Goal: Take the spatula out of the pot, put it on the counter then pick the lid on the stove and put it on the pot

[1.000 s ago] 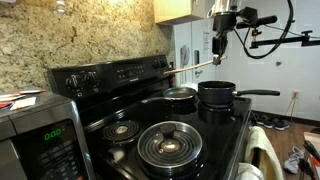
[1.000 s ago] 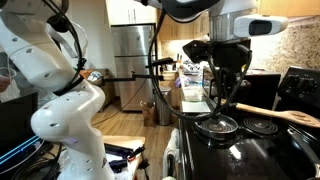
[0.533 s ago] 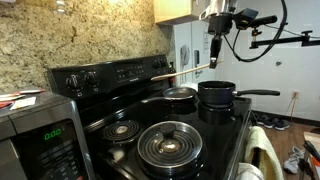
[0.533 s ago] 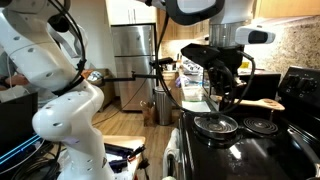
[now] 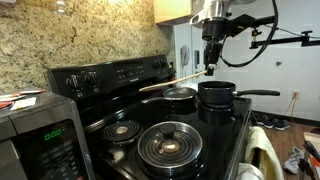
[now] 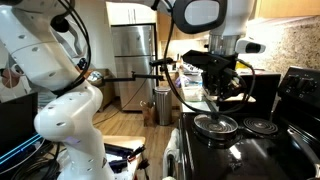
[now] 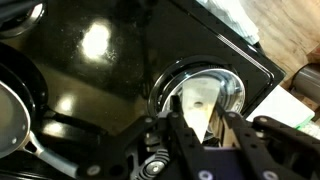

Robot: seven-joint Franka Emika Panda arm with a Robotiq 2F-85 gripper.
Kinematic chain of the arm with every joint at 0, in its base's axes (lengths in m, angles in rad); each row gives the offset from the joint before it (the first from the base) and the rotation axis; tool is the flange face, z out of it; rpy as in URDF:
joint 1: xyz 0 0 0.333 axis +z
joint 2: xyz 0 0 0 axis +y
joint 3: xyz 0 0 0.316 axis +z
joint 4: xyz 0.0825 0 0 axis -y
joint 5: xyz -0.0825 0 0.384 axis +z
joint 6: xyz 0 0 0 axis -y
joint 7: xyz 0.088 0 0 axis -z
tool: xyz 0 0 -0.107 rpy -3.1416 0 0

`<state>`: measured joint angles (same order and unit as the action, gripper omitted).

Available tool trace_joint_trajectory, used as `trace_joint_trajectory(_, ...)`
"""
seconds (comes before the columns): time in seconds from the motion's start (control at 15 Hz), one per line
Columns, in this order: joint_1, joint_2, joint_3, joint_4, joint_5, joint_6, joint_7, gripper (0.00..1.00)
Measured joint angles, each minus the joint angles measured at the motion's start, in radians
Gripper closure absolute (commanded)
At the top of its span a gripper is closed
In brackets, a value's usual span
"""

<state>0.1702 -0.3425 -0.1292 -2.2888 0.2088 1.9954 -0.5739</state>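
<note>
My gripper (image 5: 212, 66) hangs high over the front of the black stove, nearer the see-through lid than the dark pot (image 5: 216, 94) at the far right. It is shut on the spatula (image 5: 172, 79), which sticks out level to the left, clear of the pot and pointing towards the microwave side. In the wrist view the pale spatula end (image 7: 197, 108) sits between my fingers (image 7: 203, 128) over the round see-through lid. The see-through lid (image 5: 168, 146) with its dark knob lies on the near front burner. My gripper also shows in an exterior view (image 6: 222, 93).
A frying pan (image 5: 180, 95) sits beside the pot. A steel microwave (image 5: 35, 135) stands at the near left. The raised back panel with knobs (image 5: 110, 73) runs along the granite wall. A fridge (image 6: 135, 60) stands beyond the stove, and the white robot arm is at the near left of exterior view 2.
My gripper has moved left and slightly down with the spatula. The spatula's free end now reaches further left and lower, towards the microwave side.
</note>
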Motion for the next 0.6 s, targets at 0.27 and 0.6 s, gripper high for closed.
trace_joint_trajectory(0.27,0.000,0.000,0.002,0.000,0.000,0.000,-0.016,0.92)
trace_joint_trajectory(0.6,0.022,0.002,0.039,-0.009,0.000,0.046,-0.202,0.91)
